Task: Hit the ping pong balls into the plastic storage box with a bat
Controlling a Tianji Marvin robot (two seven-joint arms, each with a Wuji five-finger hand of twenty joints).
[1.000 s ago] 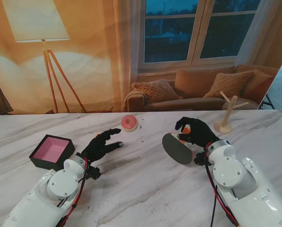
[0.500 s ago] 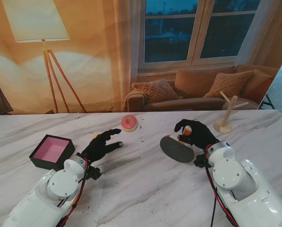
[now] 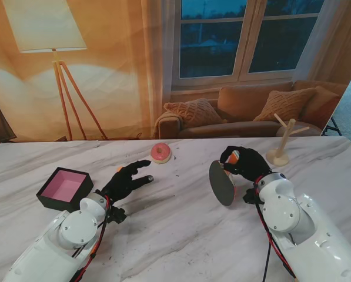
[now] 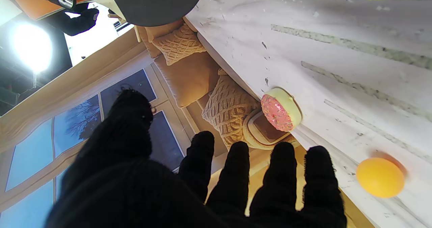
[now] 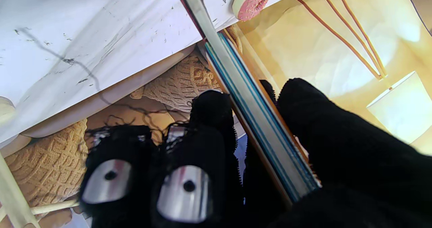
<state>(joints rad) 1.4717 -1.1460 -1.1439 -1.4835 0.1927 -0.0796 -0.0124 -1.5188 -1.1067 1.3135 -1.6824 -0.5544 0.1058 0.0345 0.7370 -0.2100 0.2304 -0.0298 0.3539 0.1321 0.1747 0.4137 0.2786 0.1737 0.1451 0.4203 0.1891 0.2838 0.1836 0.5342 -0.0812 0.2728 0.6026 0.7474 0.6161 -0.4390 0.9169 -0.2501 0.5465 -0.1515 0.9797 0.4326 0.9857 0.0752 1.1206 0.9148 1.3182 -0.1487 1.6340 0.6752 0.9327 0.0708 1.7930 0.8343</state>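
A black bat point(image 3: 222, 183) stands nearly upright on its edge right of the table's middle, dark face toward my left. My right hand point(image 3: 243, 163) is shut on its handle; in the right wrist view the bat's layered edge point(image 5: 249, 120) runs between thumb and fingers. My left hand point(image 3: 127, 178) is open, fingers spread well above the table. A small orange ping pong ball point(image 4: 379, 177) lies beside those fingers, showing as an orange spot point(image 3: 119, 168) at the hand's left side. The black storage box point(image 3: 65, 188) with a pink inside sits at the left.
A pink frosted donut point(image 3: 161, 153) lies near the far edge, beyond my left hand. A wooden branching stand point(image 3: 281, 147) rises at the far right. Behind the table hangs a backdrop of a sofa, window and lamp.
My right hand has turned the bat from lying flatter to standing more upright, and its face has narrowed and shifted slightly right. The left hand and ball have stayed put.
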